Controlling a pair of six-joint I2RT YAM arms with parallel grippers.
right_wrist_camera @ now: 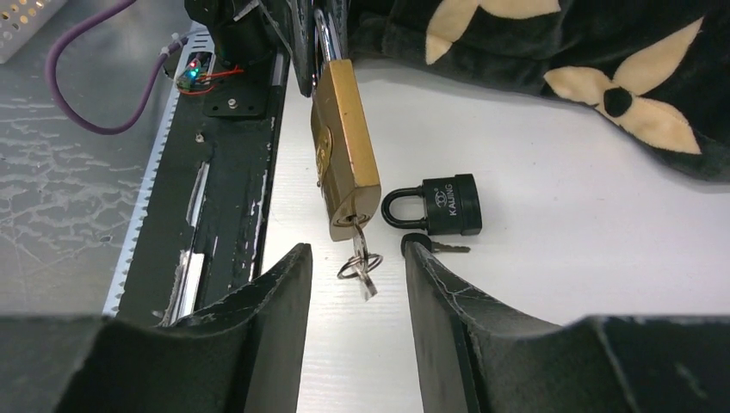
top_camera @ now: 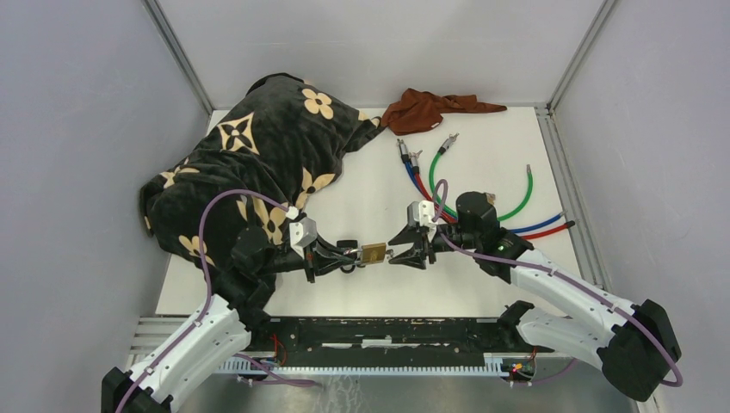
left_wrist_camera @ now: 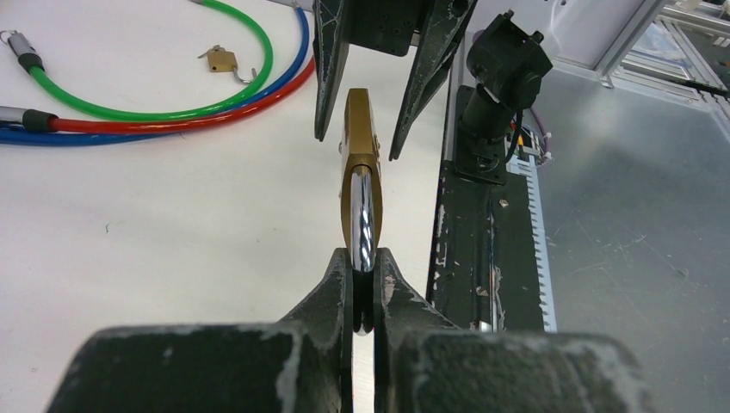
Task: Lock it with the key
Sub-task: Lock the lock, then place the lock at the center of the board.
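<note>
A brass padlock (top_camera: 374,253) hangs over the table between the two arms. My left gripper (left_wrist_camera: 363,258) is shut on its chrome shackle (left_wrist_camera: 362,215), with the brass body (left_wrist_camera: 361,146) pointing away towards the right arm. In the right wrist view a small key (right_wrist_camera: 358,245) sits in the keyhole at the bottom of the padlock (right_wrist_camera: 344,146), and a ring (right_wrist_camera: 357,265) dangles from it. My right gripper (right_wrist_camera: 356,248) is open. Its fingertips stand either side of the key without touching it.
A black padlock (right_wrist_camera: 443,205) lies on the white table with its own key (right_wrist_camera: 435,247) beside it. A dark flowered blanket (top_camera: 258,146) covers the left. Green, blue and red cables (top_camera: 482,181), a brown cloth (top_camera: 430,107) and a small brass lock (left_wrist_camera: 222,58) lie further back.
</note>
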